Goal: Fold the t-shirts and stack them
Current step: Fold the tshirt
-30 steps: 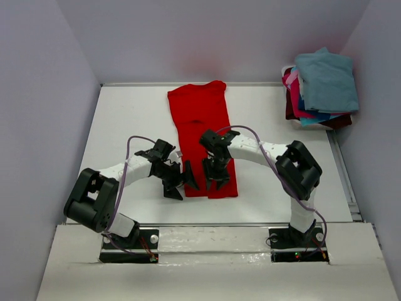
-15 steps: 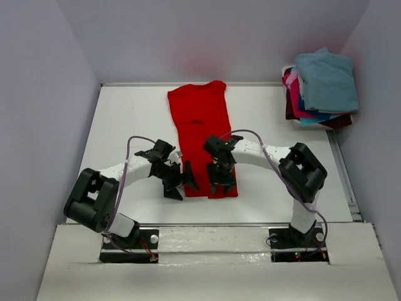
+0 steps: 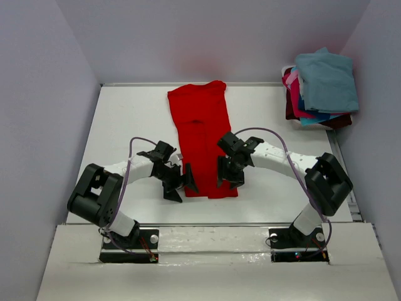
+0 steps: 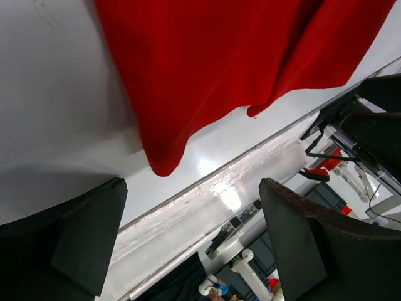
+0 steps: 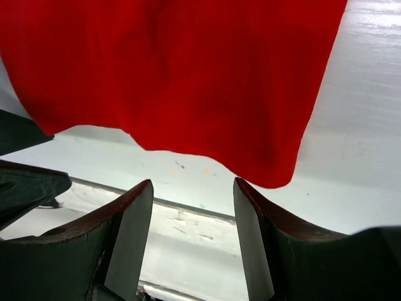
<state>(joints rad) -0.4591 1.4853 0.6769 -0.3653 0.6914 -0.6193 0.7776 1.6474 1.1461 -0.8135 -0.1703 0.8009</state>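
A bright red t-shirt [image 3: 202, 135], one of the t-shirts, lies flat as a long strip from the back of the table [image 3: 125, 125] toward the front. Its near hem also shows in the left wrist view [image 4: 207, 69] and in the right wrist view [image 5: 175, 75]. My left gripper [image 3: 180, 185] stands open at the hem's near-left corner, with nothing between its fingers [image 4: 88, 238]. My right gripper [image 3: 230, 177] is open at the near-right corner, its fingers [image 5: 128, 238] just short of the hem and empty.
A stack of folded t-shirts [image 3: 321, 84], teal-blue on top with pink, blue and dark maroon below, sits at the back right corner. Walls close in the table on the left, back and right. The table's front rail [image 3: 219, 227] runs just in front of both grippers.
My right gripper has moved right, over the red cloth to its near-right corner, and its jaws have widened. The left gripper has barely moved.
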